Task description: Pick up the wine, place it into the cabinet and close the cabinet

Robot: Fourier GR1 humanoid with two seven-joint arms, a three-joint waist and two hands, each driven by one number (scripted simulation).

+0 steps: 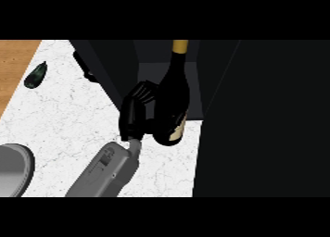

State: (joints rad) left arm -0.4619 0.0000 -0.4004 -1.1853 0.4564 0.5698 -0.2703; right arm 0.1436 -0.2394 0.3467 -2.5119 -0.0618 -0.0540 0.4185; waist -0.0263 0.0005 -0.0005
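A grey forearm [106,171] rises from the lower edge of the head view, slanting up and to the right across the white marbled counter [65,115]. Which arm it is cannot be told from this view alone; it stands left of centre. At its end a black hand [137,113] has its fingers curled round the body of the wine bottle [173,99], gripping it from the left side. The bottle is dark glass, with a pale label low on its body and a gold foil neck pointing away from the viewer.

At the lower left corner a rounded grey metal rim [10,169] cuts into the counter. To the right, a tall black panel [263,120] fills the view from top to bottom, its left edge just beside the bottle, leaving little room on that side.

Farther off, the bottle's neck reaches into the dark opening of the cabinet [150,65], between black walls. On the open counter to the left, well apart from the hand, lies a small dark green object [35,75], near the edge of a wooden surface [7,74].
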